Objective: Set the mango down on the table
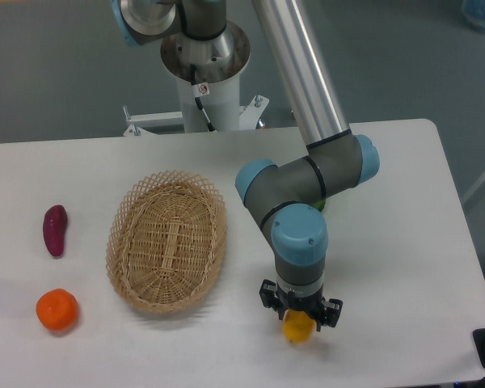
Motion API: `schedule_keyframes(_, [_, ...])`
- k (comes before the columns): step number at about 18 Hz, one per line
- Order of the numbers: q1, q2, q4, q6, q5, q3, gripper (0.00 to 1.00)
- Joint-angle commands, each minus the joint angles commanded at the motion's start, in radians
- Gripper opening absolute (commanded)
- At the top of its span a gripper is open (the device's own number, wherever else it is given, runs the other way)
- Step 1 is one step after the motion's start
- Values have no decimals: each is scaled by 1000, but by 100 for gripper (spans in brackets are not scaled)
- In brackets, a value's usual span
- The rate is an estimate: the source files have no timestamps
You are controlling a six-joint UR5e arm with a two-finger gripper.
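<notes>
Camera view from above: gripper pointing straight down, jaws closed around the mango, held low over the table right of the wicker basket, seemingly for set-down.

Woven wicker basket on smooth matt white table; mango glossy.
</notes>
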State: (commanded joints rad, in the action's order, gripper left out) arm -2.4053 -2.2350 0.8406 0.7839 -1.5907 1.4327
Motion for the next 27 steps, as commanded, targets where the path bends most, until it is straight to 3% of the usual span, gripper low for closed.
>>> schedule_keyframes(6, [-6, 32, 2, 17, 24, -9, 100])
schedule_keyframes(11, [-58, 84, 23, 87, 109, -15, 100])
schedule_keyframes(16, [-118, 156, 210, 286, 133, -17, 100])
schedule_keyframes(20, [-156, 199, 303, 386, 130, -17, 100])
schedule_keyframes(23, [-192, 236, 418, 490, 120, -15, 100])
schedule_keyframes(27, [-236, 259, 494, 604, 71, -11, 100])
